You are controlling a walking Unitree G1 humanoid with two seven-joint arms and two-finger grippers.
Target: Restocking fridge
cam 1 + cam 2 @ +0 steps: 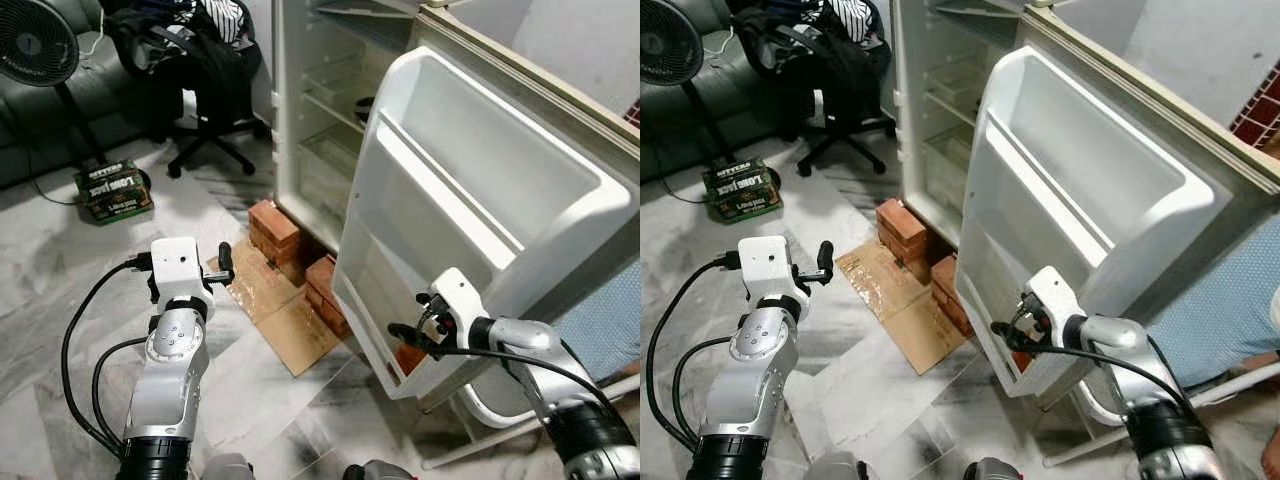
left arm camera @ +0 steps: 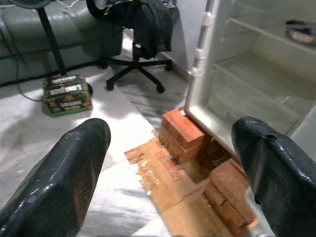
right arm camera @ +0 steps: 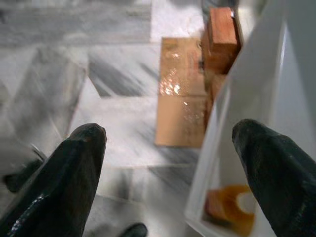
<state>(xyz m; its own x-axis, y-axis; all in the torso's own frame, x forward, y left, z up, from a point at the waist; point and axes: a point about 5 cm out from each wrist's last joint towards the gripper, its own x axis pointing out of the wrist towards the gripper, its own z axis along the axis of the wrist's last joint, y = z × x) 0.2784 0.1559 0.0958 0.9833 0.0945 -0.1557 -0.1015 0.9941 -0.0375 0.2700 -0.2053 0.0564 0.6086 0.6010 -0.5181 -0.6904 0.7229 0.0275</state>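
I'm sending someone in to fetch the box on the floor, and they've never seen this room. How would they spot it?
Start at the open fridge standing on red bricks, then look across the marble floor toward the dark sofa. By the foot of the standing fan, beside the black office chair, sits the green box. It is the one green, printed item there; the flat cardboard nearer the fridge is brown.

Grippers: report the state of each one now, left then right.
Left gripper: open, holding nothing, out over the floor before the fridge.
Right gripper: open, holding nothing, at the lower edge of the fridge door.
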